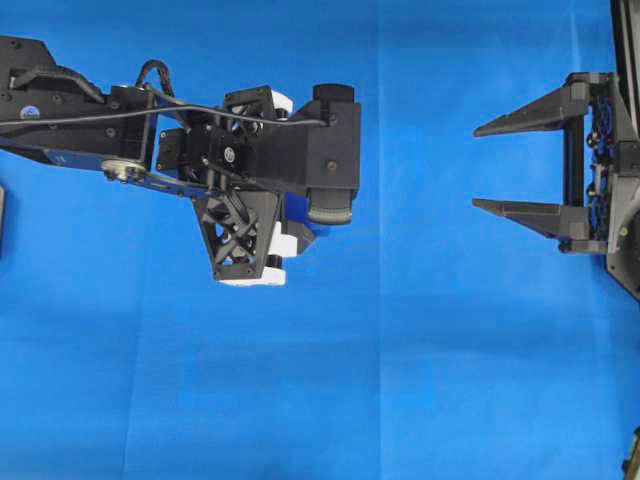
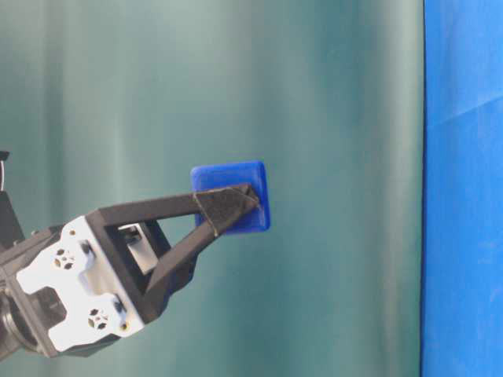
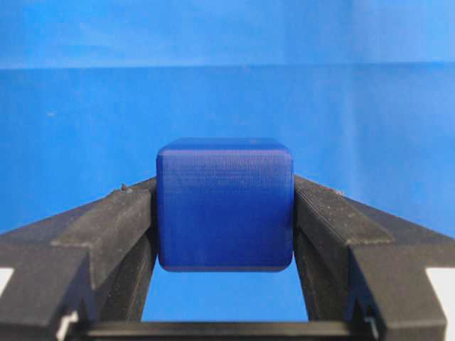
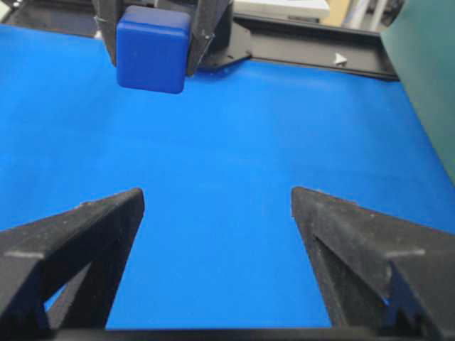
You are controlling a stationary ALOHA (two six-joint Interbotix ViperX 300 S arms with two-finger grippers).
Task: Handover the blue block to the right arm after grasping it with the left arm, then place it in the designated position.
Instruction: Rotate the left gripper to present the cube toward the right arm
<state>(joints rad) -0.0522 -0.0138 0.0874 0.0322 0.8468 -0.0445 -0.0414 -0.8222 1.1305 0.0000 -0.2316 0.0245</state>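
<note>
Left arm (image 1: 120,125) stretched in from the left edge of the overhead view, wrist bent down so that the gripper (image 2: 236,206) with white finger mounts (image 2: 71,294) points down toward the cloth in the table-level view. Fingers (image 3: 117,227) clenched on the blue block (image 3: 225,204), one black pad against each side face, the cube sitting at the very tips and raised clear of the blue cloth surface (image 1: 400,380). Seen from the right wrist camera, held near the top left, front face turned toward that camera, the blue block well beyond the right fingertips. Right arm (image 1: 625,170) parked at the right edge of the overhead view, its all-black gripper (image 1: 480,166) level and aimed leftward at the left arm, fingers (image 4: 78,249) released and spread wide with nothing between them. Bare blue cloth between the two grippers, well apart from each other, nothing lying in the gap. Dull green curtain (image 2: 236,78) behind the block in the table-level view; black frame rails (image 4: 306,53) along the far edge of the cloth in the right wrist view. Small round blue sticker (image 1: 32,112) on the left arm, its print too small to read; no mark legible on the block's visible faces.
</note>
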